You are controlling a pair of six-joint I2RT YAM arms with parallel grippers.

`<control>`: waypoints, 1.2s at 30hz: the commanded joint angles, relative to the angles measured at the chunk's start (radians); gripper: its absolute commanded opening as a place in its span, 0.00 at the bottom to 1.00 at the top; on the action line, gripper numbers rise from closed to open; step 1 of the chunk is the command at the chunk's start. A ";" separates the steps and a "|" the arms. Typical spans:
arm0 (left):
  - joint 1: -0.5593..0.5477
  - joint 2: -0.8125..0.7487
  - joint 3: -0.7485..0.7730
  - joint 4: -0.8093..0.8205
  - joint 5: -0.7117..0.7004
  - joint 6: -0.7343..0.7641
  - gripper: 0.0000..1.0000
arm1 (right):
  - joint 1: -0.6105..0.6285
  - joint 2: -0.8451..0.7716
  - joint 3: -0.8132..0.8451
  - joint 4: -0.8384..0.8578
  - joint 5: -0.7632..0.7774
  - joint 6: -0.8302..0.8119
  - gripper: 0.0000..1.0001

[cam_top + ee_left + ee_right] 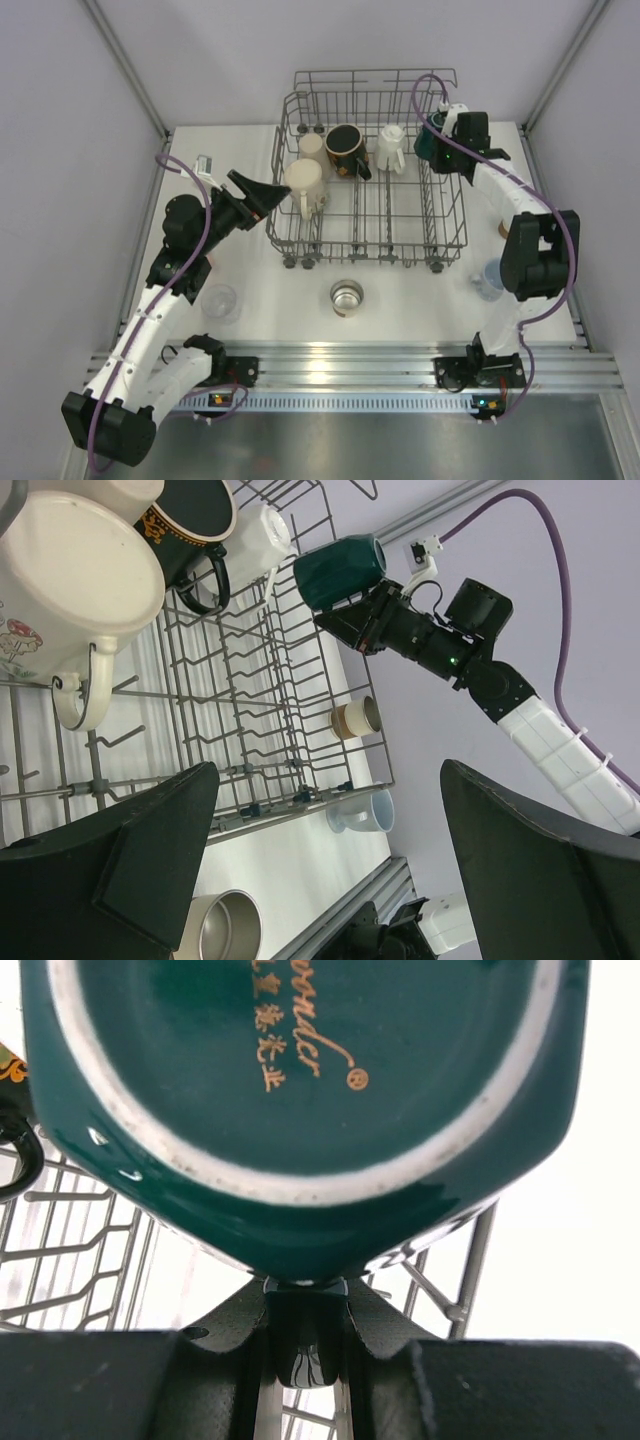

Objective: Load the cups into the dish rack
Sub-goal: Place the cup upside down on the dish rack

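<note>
My right gripper (pixel 307 1305) is shut on the handle of a dark green cup (pixel 300 1110), holding it on its side over the back right corner of the grey wire dish rack (pixel 445 225). The top view shows that cup (pixel 428 146) beside a white cup (pixel 390 148). A black mug (pixel 345 150), a pinkish cup (pixel 312 147) and a cream mug (pixel 305 185) also sit in the rack. My left gripper (pixel 262 195) hangs open and empty at the rack's left side. On the table stand a steel cup (pixel 346 296) and a clear cup (pixel 220 302).
A pale blue cup (pixel 365 810) lies on the table right of the rack, and a brown-banded cup (pixel 355 718) lies behind it, both close to the right arm (pixel 530 250). An aluminium rail (pixel 330 365) runs along the near table edge. Grey walls close in both sides.
</note>
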 commanded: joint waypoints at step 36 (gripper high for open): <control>-0.003 -0.014 0.011 0.041 0.012 0.002 0.98 | 0.008 0.061 0.173 -0.148 0.063 -0.031 0.03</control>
